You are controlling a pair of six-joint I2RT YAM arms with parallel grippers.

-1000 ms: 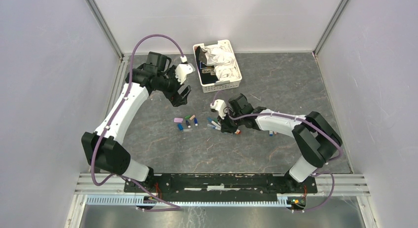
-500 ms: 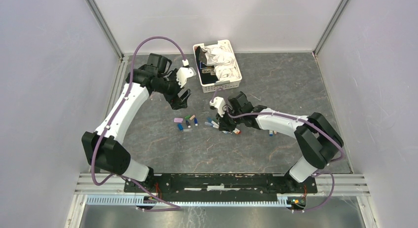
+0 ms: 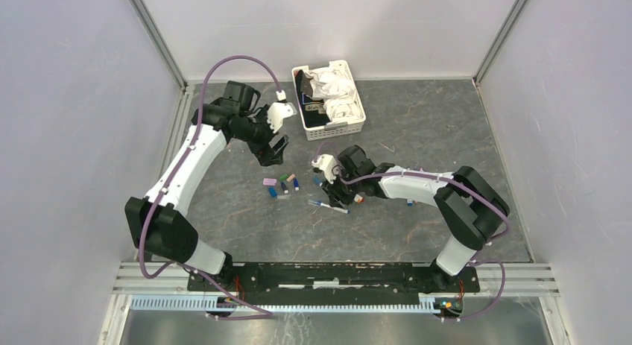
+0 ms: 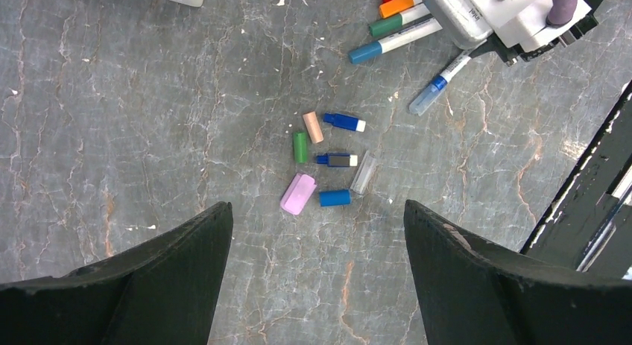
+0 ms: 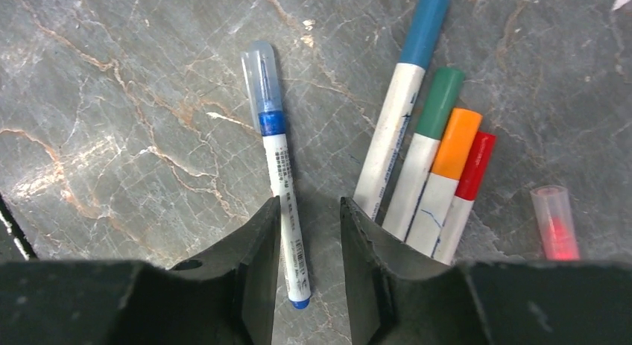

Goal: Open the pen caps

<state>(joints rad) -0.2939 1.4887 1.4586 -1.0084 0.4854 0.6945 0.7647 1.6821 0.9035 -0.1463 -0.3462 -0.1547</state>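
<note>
Several loose pen caps in pink, blue, green and peach lie in a cluster on the table. My left gripper hangs open above them, holding nothing. A blue pen with a clear cap lies flat on the table. Its rear end sits between the narrowly parted jaws of my right gripper, which do not clamp it. Capped pens, blue, green, orange and red, lie side by side just right of the right fingers. A clear cap with a red tint lies further right.
A white slotted basket with crumpled white material stands at the back. A small blue piece lies by the right forearm. The right wrist's camera body is at the top right of the left wrist view. Walls enclose three sides.
The right gripper has shifted only slightly, and the blue pen with the clear cap now lies apart from the pile on its near side. The left gripper moved slightly toward the caps.
</note>
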